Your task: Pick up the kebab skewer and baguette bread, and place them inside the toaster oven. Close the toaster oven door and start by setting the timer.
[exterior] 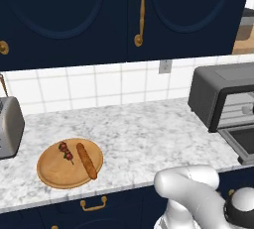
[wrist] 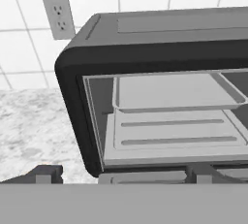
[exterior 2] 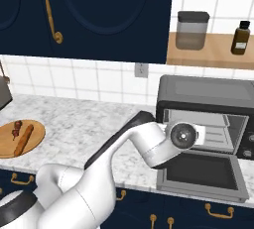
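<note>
kebab skewer (exterior: 66,152) beside slender crusty baguette bread (exterior: 87,160) on round wooden board (exterior: 49,168)

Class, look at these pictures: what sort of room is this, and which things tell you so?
A rendered home kitchen, most likely: a speckled white marble counter under dark navy cupboards, a dark grey toaster oven with its door down, and a silver pop-up toaster.

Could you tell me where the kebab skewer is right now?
The kebab skewer lies on the round wooden board just left of the baguette.
</note>
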Available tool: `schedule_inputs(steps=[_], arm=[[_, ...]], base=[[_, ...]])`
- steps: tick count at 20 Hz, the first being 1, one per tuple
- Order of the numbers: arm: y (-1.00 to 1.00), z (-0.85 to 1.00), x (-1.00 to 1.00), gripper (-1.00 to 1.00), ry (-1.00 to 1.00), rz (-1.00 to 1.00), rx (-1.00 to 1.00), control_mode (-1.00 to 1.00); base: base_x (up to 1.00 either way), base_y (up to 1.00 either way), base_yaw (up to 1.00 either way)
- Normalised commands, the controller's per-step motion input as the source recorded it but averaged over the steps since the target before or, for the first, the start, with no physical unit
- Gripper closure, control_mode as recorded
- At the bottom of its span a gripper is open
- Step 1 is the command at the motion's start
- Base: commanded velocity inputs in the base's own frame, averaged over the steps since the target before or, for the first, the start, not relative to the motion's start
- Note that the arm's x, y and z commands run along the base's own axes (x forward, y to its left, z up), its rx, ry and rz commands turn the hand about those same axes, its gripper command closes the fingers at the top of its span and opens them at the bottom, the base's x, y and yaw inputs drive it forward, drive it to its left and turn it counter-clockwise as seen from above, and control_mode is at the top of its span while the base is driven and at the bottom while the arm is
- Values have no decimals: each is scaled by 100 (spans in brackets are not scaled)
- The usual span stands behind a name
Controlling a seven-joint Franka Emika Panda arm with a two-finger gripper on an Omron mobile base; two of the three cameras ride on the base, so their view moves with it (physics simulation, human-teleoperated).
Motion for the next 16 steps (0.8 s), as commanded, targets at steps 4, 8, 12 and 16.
schedule_inputs(steps=[4,8,12,16], arm=[[-59,-3,11,-100,-6,0,-3,-100],[-55,-7,10,-100,-6,0,-3,-100],[-42,-8,19,-100,-9,0,0,-100],[-19,-29,11,-100,-11,0,0,-100]], base=[[0,0,0],[0,0,0],[0,0,0],[0,0,0]])
